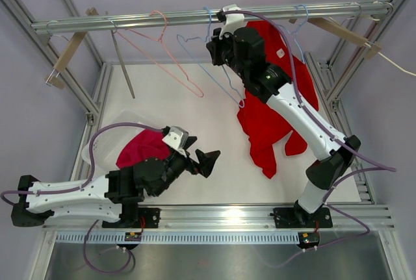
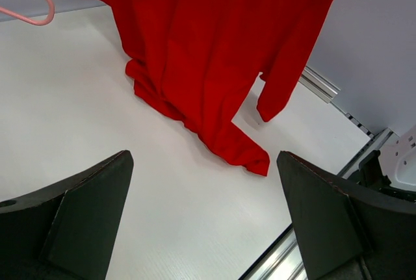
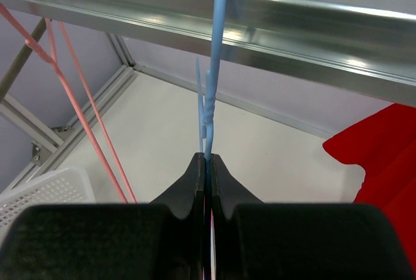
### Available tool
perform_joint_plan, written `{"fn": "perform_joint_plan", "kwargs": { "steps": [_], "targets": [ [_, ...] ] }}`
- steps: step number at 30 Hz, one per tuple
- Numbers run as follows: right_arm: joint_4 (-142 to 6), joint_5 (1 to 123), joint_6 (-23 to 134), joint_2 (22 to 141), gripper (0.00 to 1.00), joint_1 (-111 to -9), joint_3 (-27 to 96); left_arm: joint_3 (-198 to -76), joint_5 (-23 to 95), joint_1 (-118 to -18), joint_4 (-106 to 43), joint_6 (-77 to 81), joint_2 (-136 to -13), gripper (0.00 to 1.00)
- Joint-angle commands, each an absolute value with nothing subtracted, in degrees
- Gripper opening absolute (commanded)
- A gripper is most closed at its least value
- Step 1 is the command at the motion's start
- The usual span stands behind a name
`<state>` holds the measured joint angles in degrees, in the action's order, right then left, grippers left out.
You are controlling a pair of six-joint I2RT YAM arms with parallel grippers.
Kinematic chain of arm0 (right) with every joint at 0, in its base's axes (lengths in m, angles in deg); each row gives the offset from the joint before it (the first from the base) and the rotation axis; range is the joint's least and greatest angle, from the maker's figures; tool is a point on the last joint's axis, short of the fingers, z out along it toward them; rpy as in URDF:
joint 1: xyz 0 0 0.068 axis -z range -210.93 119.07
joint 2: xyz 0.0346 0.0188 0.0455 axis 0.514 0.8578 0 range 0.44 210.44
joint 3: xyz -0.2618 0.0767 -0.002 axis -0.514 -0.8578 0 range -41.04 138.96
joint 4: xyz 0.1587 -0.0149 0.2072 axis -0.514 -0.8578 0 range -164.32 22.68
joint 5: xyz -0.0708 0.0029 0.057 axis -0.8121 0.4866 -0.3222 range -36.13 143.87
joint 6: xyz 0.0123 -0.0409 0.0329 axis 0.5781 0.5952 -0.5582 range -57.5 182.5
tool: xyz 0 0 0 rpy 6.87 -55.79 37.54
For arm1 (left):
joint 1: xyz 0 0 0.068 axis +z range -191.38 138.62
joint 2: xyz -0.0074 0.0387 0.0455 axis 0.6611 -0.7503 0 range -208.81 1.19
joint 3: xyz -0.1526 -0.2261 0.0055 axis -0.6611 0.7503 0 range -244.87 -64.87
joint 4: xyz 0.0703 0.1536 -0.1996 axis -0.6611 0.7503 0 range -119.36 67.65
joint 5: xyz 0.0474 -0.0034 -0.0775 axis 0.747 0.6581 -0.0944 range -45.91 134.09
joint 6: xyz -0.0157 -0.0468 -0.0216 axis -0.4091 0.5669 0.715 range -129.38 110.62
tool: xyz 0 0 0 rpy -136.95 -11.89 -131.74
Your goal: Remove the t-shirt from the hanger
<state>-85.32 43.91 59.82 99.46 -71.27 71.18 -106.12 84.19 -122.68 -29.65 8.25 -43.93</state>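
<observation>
A red t-shirt (image 1: 270,108) hangs at the right below the rail, its hem bunched on the white table; a light blue hook (image 1: 300,17) sits on the rail above it. In the left wrist view the t-shirt (image 2: 201,52) drapes down ahead. My right gripper (image 1: 214,41) is up at the rail, shut on the twisted neck of a blue wire hanger (image 1: 214,75) that hangs bare to the left of the shirt. In the right wrist view the gripper (image 3: 209,162) pinches that blue hanger (image 3: 214,65). My left gripper (image 1: 198,153) hovers well above the middle of the table, open and holding nothing (image 2: 205,215).
A pink hanger (image 1: 162,49) hangs on the metal rail (image 1: 130,21) left of the blue one. A white basket (image 1: 97,143) with a magenta garment (image 1: 140,147) stands at the left. Frame posts and braces ring the table.
</observation>
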Motion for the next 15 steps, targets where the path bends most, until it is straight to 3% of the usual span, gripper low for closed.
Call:
{"fn": "perform_joint_plan", "kwargs": {
  "steps": [1,2,10,15],
  "targets": [
    [-85.3,44.8,58.6,94.7,0.12,-71.3,69.1,-105.3,82.9,-122.9,-35.1,7.3,-44.4,0.99],
    [-85.2,44.5,58.2,93.3,0.29,-71.3,68.3,-105.3,82.6,-122.9,-34.9,6.5,-44.4,0.99],
    [-87.5,44.0,58.5,84.6,0.60,-70.9,63.3,-103.9,81.2,-122.9,-35.0,4.2,-44.2,0.99],
    [-89.8,49.5,55.7,78.2,0.56,-62.8,59.3,-102.7,79.4,-122.8,-34.7,1.7,-41.9,0.99]
  ]
}}
